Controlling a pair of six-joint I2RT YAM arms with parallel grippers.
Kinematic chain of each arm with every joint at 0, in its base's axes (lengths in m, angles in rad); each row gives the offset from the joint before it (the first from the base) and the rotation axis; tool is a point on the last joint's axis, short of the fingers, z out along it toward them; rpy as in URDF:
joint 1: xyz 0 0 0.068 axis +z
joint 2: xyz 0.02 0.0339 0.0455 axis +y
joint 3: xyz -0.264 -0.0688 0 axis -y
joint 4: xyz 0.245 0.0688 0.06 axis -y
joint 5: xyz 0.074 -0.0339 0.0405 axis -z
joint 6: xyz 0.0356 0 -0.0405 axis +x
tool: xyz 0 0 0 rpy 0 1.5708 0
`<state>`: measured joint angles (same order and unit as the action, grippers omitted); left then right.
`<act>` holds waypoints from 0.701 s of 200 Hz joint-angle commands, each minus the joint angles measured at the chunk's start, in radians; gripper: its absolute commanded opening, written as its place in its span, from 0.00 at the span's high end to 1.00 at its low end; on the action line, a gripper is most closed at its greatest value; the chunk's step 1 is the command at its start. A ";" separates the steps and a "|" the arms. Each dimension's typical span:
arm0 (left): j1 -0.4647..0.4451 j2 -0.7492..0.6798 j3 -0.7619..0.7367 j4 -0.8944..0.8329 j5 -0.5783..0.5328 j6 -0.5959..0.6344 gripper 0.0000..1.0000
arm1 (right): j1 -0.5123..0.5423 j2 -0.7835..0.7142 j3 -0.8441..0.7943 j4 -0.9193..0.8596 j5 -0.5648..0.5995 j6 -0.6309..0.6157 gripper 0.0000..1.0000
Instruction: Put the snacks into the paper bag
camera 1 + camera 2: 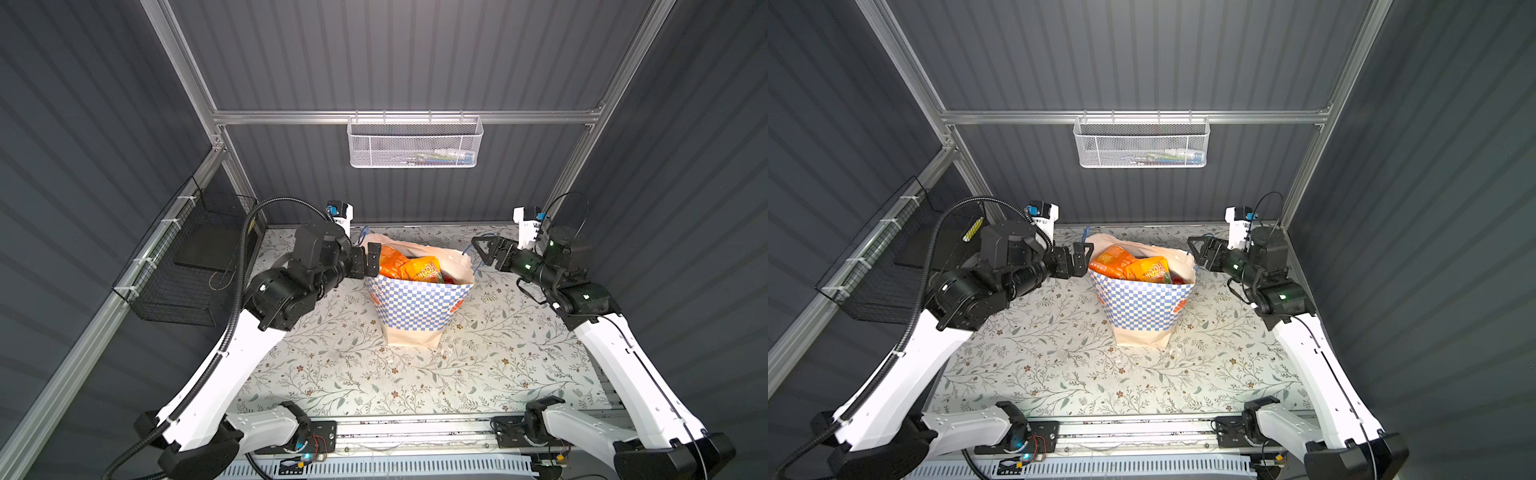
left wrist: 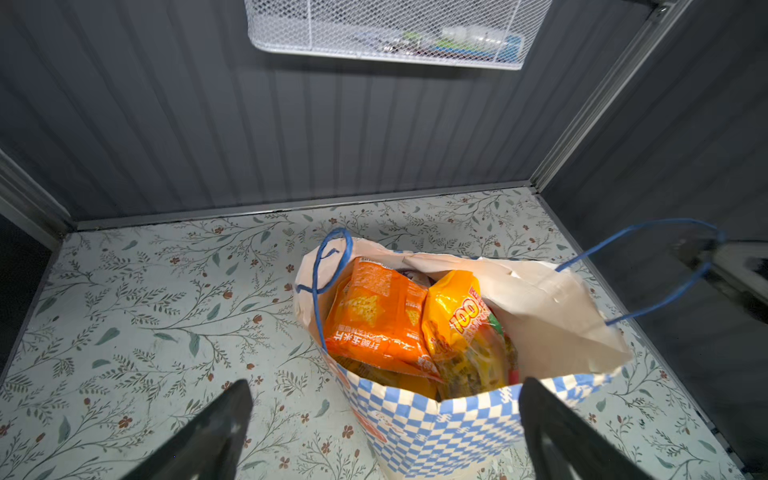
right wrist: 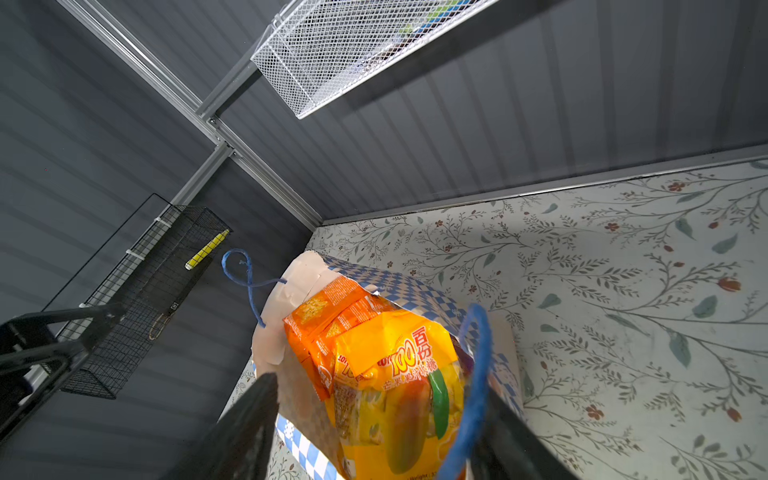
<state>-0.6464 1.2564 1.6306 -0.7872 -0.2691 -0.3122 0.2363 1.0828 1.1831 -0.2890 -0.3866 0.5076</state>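
Blue-and-white checkered paper marks the bag [image 1: 415, 303], upright near the middle of the floral-covered table [image 1: 332, 374], mouth open. An orange packet [image 1: 390, 261] and a yellow packet [image 1: 424, 269] marked "100" poke above its rim, side by side and touching. The left gripper [image 1: 368, 259] hovers at the bag's left rim, jaws spread wide and empty. The right gripper [image 1: 482, 249] sits just off the right rim, jaws parted, clamping nothing. One blue handle [image 3: 481, 353] loops close beside one of its fingers.

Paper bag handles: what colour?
Blue cord handles, clearest in the left wrist view.
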 commanded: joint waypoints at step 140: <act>0.175 0.469 0.350 -0.028 0.340 -0.040 1.00 | 0.001 0.175 0.104 0.045 -0.227 0.059 1.00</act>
<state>-0.4721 1.6642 1.8675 -0.8055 -0.0666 -0.3595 0.2363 1.2240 1.2060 -0.3233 -0.4789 0.5247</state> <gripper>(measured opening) 0.050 0.047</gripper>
